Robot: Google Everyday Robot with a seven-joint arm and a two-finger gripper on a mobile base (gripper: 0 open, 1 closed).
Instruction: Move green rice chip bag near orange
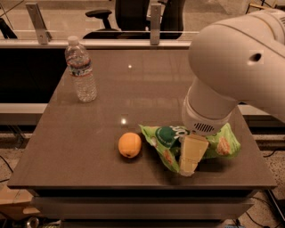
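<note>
The green rice chip bag (165,139) lies crumpled on the brown table, right of centre near the front. The orange (129,144) sits just left of the bag, almost touching its left corner. My gripper (191,155) hangs from the large white arm (236,67) and sits over the middle of the bag, covering part of it. The bag's right end (225,144) shows past the gripper. I cannot see whether the gripper touches the bag.
A clear water bottle (81,69) stands upright at the table's back left. The table's front edge (133,185) is close below the orange and the bag. A rail and office chairs (133,13) stand behind the table.
</note>
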